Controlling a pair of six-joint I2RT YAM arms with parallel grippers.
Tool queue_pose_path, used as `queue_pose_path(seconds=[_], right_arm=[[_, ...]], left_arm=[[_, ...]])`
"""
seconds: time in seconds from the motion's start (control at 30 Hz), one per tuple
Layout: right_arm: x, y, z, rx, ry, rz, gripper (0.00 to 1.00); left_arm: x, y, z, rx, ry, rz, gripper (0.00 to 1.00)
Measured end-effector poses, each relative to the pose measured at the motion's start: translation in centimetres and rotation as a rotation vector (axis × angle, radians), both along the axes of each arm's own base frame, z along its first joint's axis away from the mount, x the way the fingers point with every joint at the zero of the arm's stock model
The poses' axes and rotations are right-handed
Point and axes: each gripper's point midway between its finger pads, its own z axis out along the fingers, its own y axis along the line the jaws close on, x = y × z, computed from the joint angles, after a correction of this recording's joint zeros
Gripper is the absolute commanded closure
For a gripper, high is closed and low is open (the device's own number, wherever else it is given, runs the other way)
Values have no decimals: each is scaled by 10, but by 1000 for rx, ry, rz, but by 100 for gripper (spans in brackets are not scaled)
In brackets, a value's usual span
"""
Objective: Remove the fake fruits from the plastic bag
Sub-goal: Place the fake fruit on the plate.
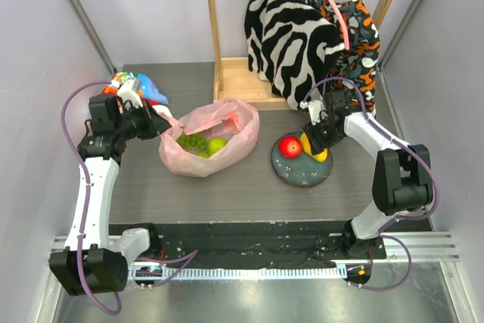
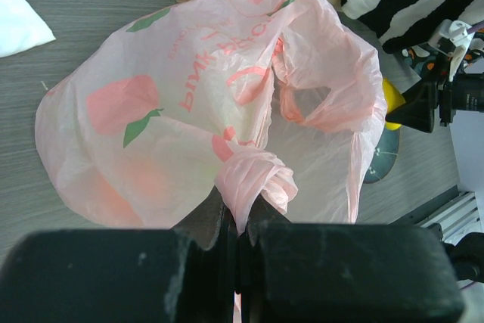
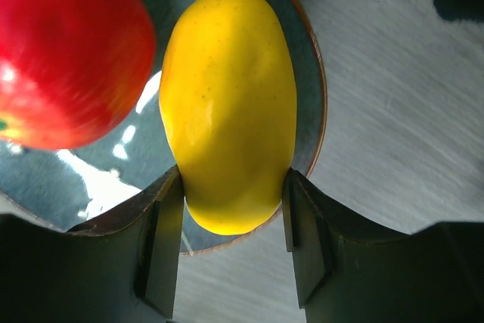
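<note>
Your left gripper [image 2: 236,225] has its jaws clenched on a twisted handle of the plastic bag [image 1: 227,117], at the bag's left side. The bag lies on the desk [image 1: 227,194], right of centre from the left arm, its mouth open upward. Green fruits [image 1: 215,144] show inside it. Your right gripper [image 3: 231,202] has its jaws grasping the yellow piece [image 3: 227,96] at the plate [image 1: 302,175] rim. The red apple [image 1: 290,146] sits just beside it on that plate.
</note>
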Motion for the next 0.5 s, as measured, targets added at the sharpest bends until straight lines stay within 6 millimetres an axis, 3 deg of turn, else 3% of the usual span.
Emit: queue_pose_path(seconds=[0.03,0.13,0.2,0.3,0.4,0.5], right_arm=[[3,0,-3,-1,-5,3,41],[8,0,-7,-5,-32,12,30],[9,-2,-11,-16,-40,12,6],[6,-6,-8,-34,-48,8,0],[1,-1,19,1,-70,16,0],[5,23,75,106,-137,49,0]], left_arm=[[0,0,0,1,1,-1,99],[-1,0,-1,2,4,-1,99],[-1,0,-1,3,4,0,99],[-1,1,-1,6,2,-1,98],[-1,0,-1,5,2,-2,98],[-2,0,-2,4,6,-3,99]])
